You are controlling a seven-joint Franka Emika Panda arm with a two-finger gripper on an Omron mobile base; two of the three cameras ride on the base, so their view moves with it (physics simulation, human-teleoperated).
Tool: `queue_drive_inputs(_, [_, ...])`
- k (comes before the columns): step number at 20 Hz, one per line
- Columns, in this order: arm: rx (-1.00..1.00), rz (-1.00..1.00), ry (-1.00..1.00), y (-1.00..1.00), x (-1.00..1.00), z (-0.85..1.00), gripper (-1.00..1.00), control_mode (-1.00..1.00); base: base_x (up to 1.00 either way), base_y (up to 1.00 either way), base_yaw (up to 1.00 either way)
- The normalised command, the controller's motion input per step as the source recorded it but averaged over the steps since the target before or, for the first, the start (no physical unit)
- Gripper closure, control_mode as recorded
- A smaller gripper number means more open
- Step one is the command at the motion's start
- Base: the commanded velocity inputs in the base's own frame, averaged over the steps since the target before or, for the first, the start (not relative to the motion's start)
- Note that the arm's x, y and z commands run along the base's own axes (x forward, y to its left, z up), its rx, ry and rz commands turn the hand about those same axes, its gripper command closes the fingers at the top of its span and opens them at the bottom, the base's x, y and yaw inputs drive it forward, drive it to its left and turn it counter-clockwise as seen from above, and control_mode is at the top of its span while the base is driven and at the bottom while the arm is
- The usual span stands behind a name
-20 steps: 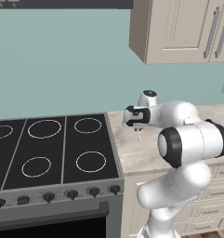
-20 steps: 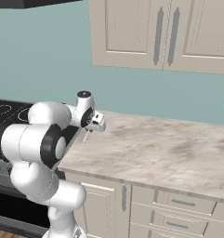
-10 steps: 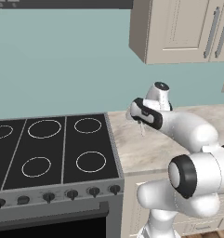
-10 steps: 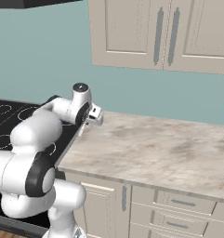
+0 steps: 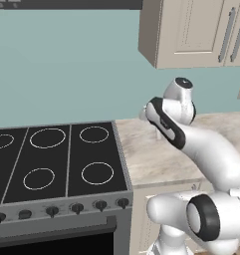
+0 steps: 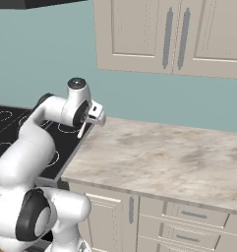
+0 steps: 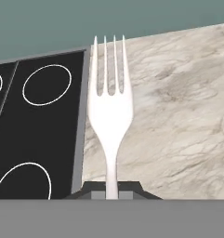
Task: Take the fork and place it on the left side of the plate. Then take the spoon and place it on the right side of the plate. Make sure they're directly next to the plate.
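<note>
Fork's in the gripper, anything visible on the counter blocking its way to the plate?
Nothing visible. The gripper is shut on the fork, held above the counter beside the stove. The visible countertop ahead is bare; no plate is in these pictures, so the full path cannot be judged.

Fork (image 7: 109,111): pale silver-white, four tines, thin handle. Centre of hand view, upright in frame, tines toward top, handle base pinched at bottom edge between dark fingertips. In right base view, fork (image 6: 82,130) shows as thin pale sliver, left of centre, hanging tilted.
</note>
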Motion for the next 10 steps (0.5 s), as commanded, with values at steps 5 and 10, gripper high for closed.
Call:
queue_drive_inputs(5, [0.00, -0.02, -0.14, 0.00, -0.36, 0.55, 1.00, -1.00, 0.00, 0.00, 0.00])
queue_drive_inputs(10, [0.00, 0.00, -0.09, 0.00, -0.31, 0.37, 1.00, -1.00, 0.00, 0.00, 0.00])
